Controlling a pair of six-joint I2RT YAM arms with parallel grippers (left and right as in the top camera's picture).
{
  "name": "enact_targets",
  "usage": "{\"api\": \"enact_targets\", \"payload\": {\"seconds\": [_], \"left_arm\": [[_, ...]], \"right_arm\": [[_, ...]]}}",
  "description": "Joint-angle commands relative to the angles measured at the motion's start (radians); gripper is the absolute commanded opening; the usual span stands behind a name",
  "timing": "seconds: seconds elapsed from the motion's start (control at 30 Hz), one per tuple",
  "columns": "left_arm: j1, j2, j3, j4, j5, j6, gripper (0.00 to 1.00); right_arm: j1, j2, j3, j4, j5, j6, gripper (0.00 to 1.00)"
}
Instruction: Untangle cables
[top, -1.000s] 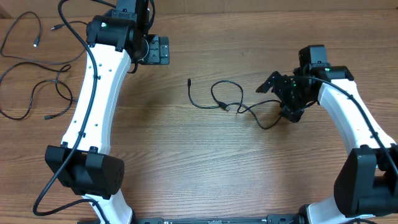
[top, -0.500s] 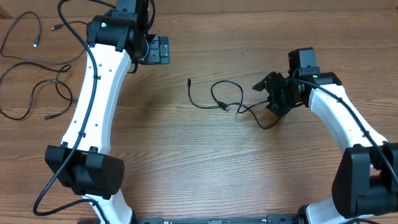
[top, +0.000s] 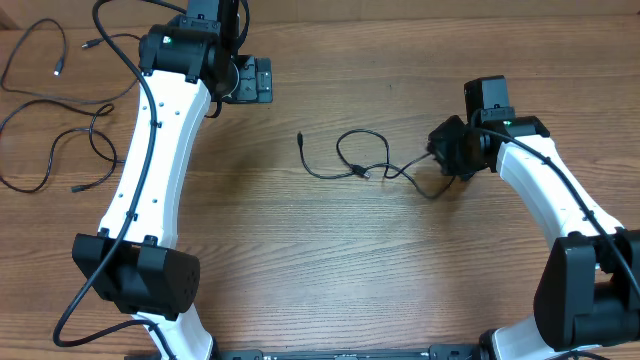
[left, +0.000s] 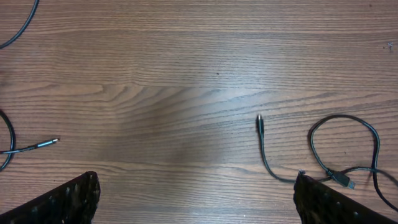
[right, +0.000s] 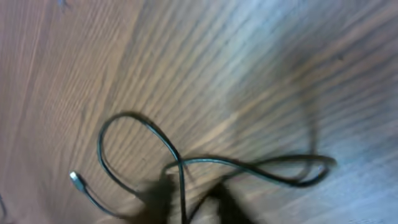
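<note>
A thin black cable (top: 362, 160) lies looped on the wooden table at centre, one plug tip (top: 300, 137) pointing to the back. My right gripper (top: 447, 152) sits at the cable's right end, its jaws drawn together on the strand. The right wrist view is blurred; there the cable (right: 249, 165) crosses itself and one strand runs down between my gripper's (right: 189, 204) dark fingers. More loose cables (top: 45, 100) lie at the far left. My left gripper (top: 258, 80) hovers open at the back, apart from them all. The left wrist view shows the centre cable (left: 348, 146) beside my wide-open gripper (left: 196, 205).
The white left arm (top: 150, 170) stretches over the left half of the table, between the far-left cables and the centre cable. A cable tip (left: 43, 144) lies at the left of the left wrist view. Bare wood lies in front of the centre cable.
My right gripper shifted slightly to the back at the cable's end and its jaws went from spread to closed on it. The cable shifted slightly left. The left arm stayed still.
</note>
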Motion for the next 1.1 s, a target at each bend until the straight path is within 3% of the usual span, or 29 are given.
{"api": "enact_targets", "payload": {"seconds": [0.0,0.13,0.5,0.7,1.07], "left_arm": [[0.003,-0.001,-0.004,0.000,-0.002,-0.007,1.00],[0.003,-0.001,-0.005,0.001,0.063,-0.006,1.00],[0.003,-0.001,-0.004,0.003,0.296,0.028,1.00],[0.002,-0.001,-0.005,0.021,0.503,0.055,1.00],[-0.010,-0.001,-0.005,0.018,0.694,0.159,1.00]], "right_arm": [[0.001,0.003,-0.005,0.042,0.004,-0.106,0.04],[0.001,-0.001,0.001,0.097,-0.142,-0.212,0.04],[0.002,-0.167,0.131,0.237,-0.855,-0.554,0.04],[0.002,-0.259,0.135,0.329,-1.007,-0.549,0.04],[0.005,-0.269,0.135,0.476,-1.020,-0.410,0.04]]}}
